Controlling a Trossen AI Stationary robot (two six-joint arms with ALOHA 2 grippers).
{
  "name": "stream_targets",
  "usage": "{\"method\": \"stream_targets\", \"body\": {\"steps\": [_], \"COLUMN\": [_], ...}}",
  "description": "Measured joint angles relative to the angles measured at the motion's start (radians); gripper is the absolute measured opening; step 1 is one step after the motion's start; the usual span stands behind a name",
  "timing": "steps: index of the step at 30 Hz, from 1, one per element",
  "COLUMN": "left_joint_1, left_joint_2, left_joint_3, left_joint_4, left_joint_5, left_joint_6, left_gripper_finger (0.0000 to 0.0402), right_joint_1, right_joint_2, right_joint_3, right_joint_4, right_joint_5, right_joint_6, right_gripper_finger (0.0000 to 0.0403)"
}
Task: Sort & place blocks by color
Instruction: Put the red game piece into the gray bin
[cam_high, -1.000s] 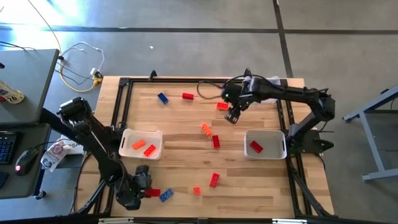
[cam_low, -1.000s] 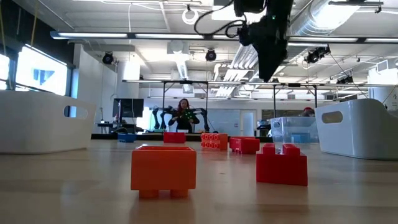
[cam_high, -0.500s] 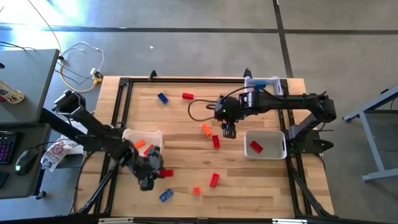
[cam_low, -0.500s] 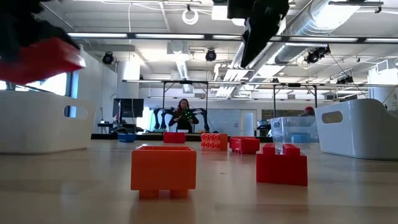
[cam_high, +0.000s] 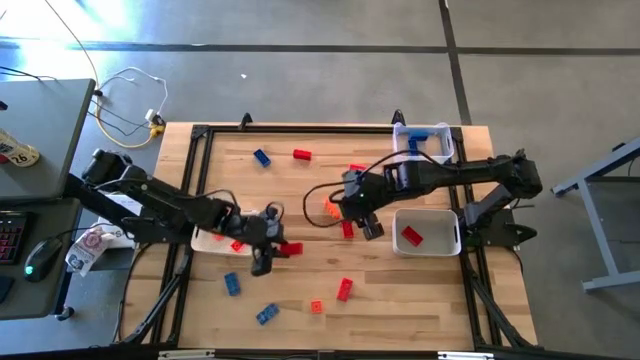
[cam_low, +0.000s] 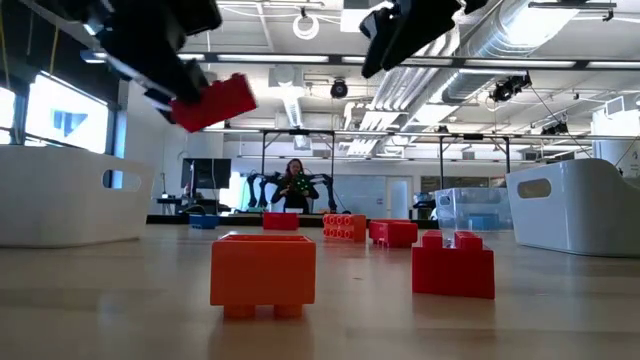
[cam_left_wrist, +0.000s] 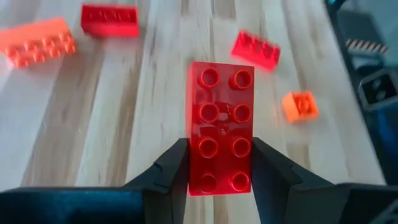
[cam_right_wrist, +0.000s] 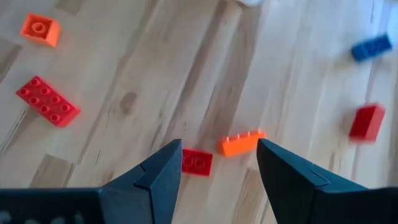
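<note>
Red, orange and blue studded blocks lie scattered on the wooden table. My left gripper (cam_high: 278, 248) hangs over the table's middle, just right of the left white tray (cam_high: 205, 238), and is shut on a red block (cam_left_wrist: 221, 118), which also shows in the air as the red block (cam_low: 212, 100). My right gripper (cam_high: 368, 228) is open above a small red block (cam_right_wrist: 197, 162) and an orange block (cam_right_wrist: 241, 142); it touches neither. The right white tray (cam_high: 440, 222) holds one red block (cam_high: 411, 235). My left gripper pinches the red two-by-four block by one short end (cam_left_wrist: 219, 177), one finger (cam_left_wrist: 177, 168) on each long side. The fingers lie along the block, which sticks out ahead of them. They come slanting from the table's left. The block is lifted clear and tilted.
Loose blocks lie at the far side: blue (cam_high: 261, 157), red (cam_high: 302, 154), red (cam_high: 357, 168). Near side: blue (cam_high: 231, 284), blue (cam_high: 267, 314), orange (cam_high: 316, 306), red (cam_high: 344, 289). A clear bin (cam_high: 425, 140) stands at the far right corner. A person shows far behind the table.
My left gripper has risen from the near left edge and travelled toward the table's middle, carrying the red block lifted clear. My right gripper has moved from the far side toward the near edge and now hangs over the red and orange blocks at the centre.
</note>
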Motion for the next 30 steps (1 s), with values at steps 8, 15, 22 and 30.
{"method": "stream_targets", "body": {"steps": [8,15,22,30], "left_joint_1": [0.128,0.190,0.230,0.266], "left_joint_2": [0.000,0.000,0.000,0.000], "left_joint_3": [0.000,0.000,0.001,0.001], "left_joint_4": [0.157,0.327,0.471,0.521], "left_joint_5": [0.168,0.277,0.369,0.395], "left_joint_6": [0.002,-0.047,-0.090,-0.143], "left_gripper_finger": [0.0111,0.0111,0.0112,0.0111], "right_joint_1": [0.066,0.102,0.103,0.102], "right_joint_2": [0.000,0.000,0.000,0.000], "right_joint_3": [0.000,0.000,0.000,0.000], "right_joint_4": [0.131,0.253,0.345,0.430], "right_joint_5": [0.000,-0.047,-0.072,-0.074], "right_joint_6": [-0.155,-0.277,-0.334,-0.360], "right_gripper_finger": [0.0194,0.0194,0.0194,0.0194]}}
